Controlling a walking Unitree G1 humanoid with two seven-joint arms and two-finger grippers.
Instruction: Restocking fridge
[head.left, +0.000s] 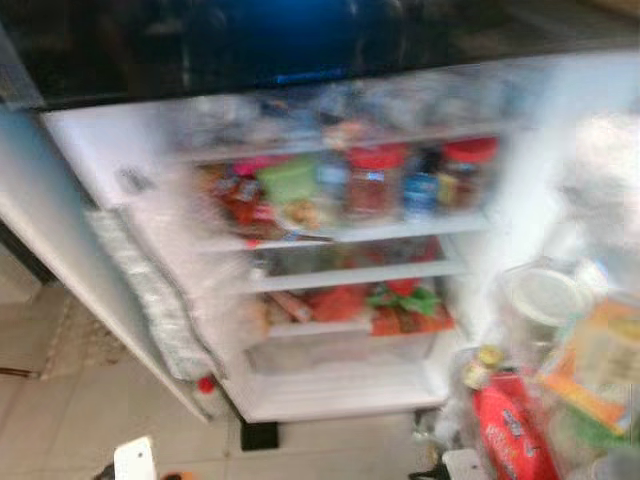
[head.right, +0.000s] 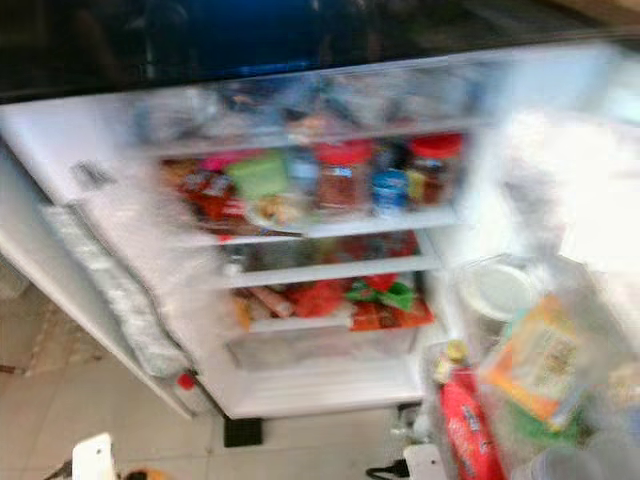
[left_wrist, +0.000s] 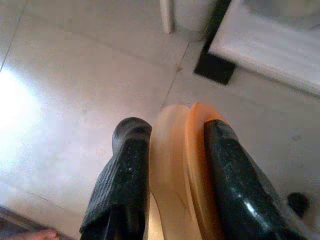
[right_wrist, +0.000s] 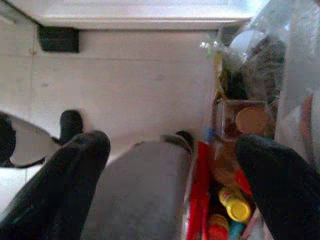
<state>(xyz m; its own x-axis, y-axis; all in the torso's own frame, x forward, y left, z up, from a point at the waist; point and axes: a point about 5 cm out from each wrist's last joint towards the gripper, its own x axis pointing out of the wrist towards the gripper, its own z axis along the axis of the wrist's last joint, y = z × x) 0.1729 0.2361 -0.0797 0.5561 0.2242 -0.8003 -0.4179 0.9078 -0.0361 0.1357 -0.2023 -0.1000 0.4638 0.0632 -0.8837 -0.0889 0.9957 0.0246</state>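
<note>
The fridge stands open before me, blurred, and its shelves (head.left: 340, 232) are packed with food. On the upper shelf are red-lidded jars (head.left: 372, 180) and a green packet (head.left: 290, 180). Red and green packs (head.left: 400, 305) lie lower down. My left gripper (left_wrist: 175, 130) hangs low over the floor, shut on a flat, peach-orange rounded object (left_wrist: 182, 165). My right gripper (right_wrist: 172, 145) is open near the floor, beside the right door's shelf, with nothing between its fingers.
The right door shelf holds a red pack (head.left: 510, 430), a white-lidded tub (head.left: 540, 295) and an orange-green packet (head.left: 600, 360). A yellow-capped bottle (right_wrist: 235, 207) sits there too. A white panel on the left stands on pale floor tiles (head.left: 60, 400). A black fridge foot (head.left: 258, 435) stands below.
</note>
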